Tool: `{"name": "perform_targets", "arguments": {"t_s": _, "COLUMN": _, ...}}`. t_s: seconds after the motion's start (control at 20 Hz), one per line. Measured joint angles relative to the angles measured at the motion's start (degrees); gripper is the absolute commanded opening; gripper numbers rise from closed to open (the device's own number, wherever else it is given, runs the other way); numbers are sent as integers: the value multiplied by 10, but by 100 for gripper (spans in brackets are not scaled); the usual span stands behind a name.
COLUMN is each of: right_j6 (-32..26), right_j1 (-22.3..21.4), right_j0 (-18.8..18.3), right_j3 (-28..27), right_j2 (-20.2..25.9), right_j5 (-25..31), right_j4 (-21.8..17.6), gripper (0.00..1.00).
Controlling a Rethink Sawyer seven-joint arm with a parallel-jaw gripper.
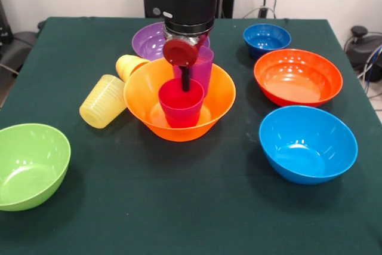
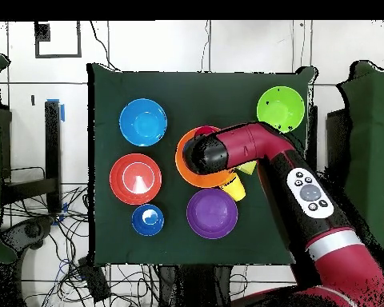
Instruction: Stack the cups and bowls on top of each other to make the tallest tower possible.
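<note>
The largest orange-yellow bowl sits mid-table. A red-pink cup stands upright inside it, and a translucent purple cup stands just behind that one. My gripper hangs straight over the bowl, and its tip reaches down into the red-pink cup's mouth. Whether it is holding the cup does not show. A ribbed pale yellow cup and an orange-yellow cup lie on their sides beside the bowl. In the overhead view the arm covers most of the bowl.
A purple bowl sits behind the orange-yellow one. A small dark blue bowl, a red-orange bowl and a light blue bowl stand to one side. A lime green bowl sits at the opposite corner.
</note>
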Motion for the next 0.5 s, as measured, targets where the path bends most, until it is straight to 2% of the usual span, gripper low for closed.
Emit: {"name": "perform_targets", "arguments": {"t_s": 0.5, "right_j6": -5, "right_j1": 25, "right_j0": -13, "right_j3": -1, "right_j2": 0, "right_j5": 0, "right_j4": -46, "gripper": 0}}
